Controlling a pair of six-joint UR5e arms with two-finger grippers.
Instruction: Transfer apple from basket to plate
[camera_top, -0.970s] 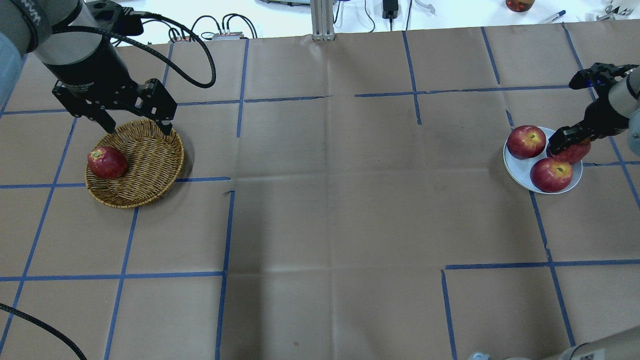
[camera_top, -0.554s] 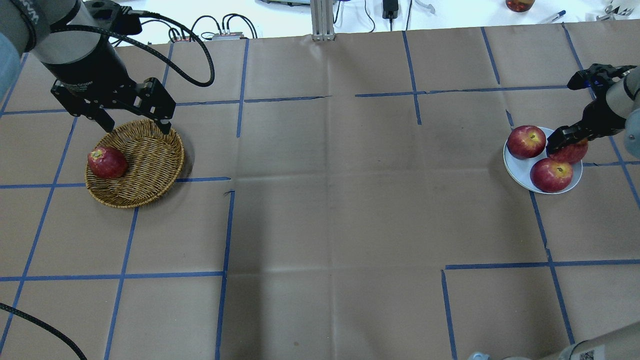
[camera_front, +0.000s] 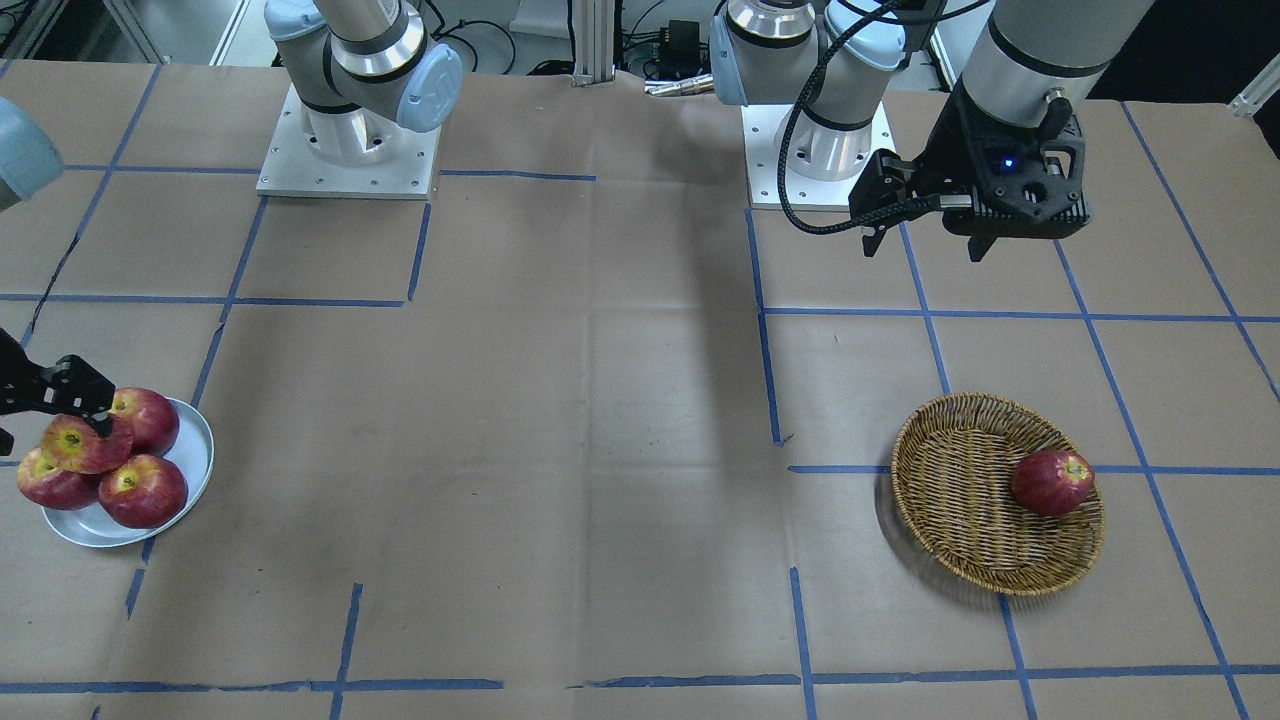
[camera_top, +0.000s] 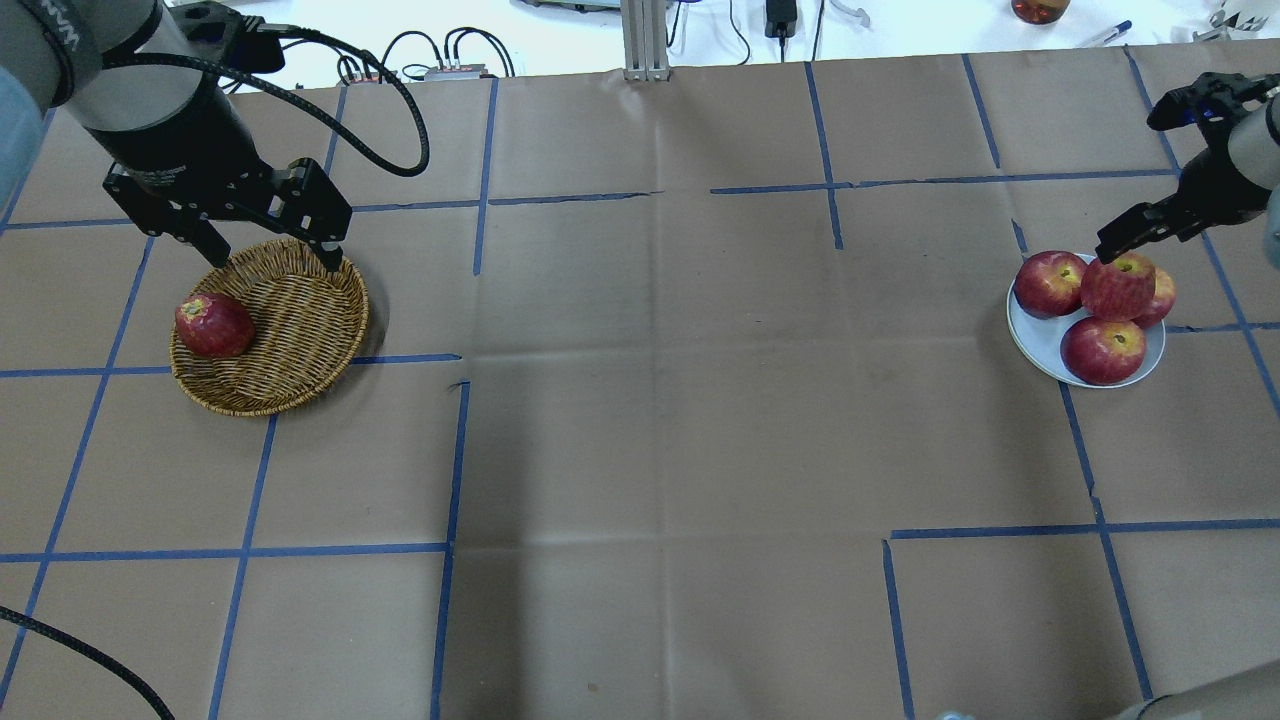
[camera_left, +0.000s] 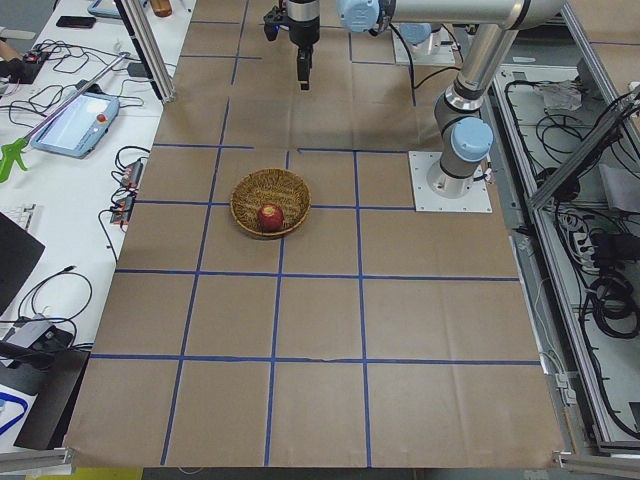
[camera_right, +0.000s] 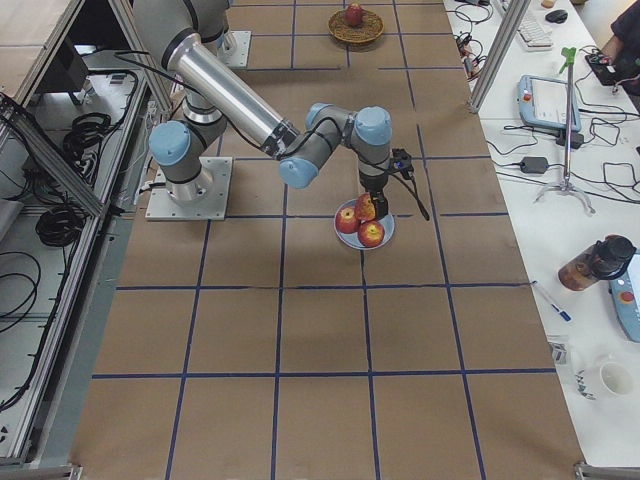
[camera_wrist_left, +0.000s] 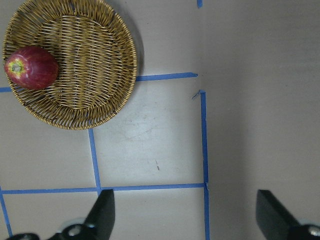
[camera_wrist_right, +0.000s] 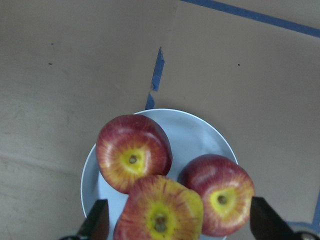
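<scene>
The yellow-streaked apple (camera_top: 1118, 287) rests on top of three other red apples on the pale plate (camera_top: 1040, 345). It also shows in the front view (camera_front: 85, 443) and low in the right wrist view (camera_wrist_right: 160, 212). My right gripper (camera_top: 1128, 245) is open and empty just above and behind it, and its fingers (camera_wrist_right: 97, 222) stand wide of the apple. The wicker basket (camera_top: 300, 330) holds one darker red apple (camera_top: 213, 325). My left gripper (camera_top: 272, 252) is open and empty above the basket's back rim.
Blue tape lines grid the brown paper table. Both arm bases (camera_front: 345, 150) stand at the robot's side. A metal post (camera_top: 645, 40), cables and a bottle (camera_top: 1040, 10) lie beyond the far edge. The basket and plate stand far apart.
My right gripper has lifted up and back off the plate, uncovering the yellow-streaked apple that now sits on the other apples. The left arm has not moved.
</scene>
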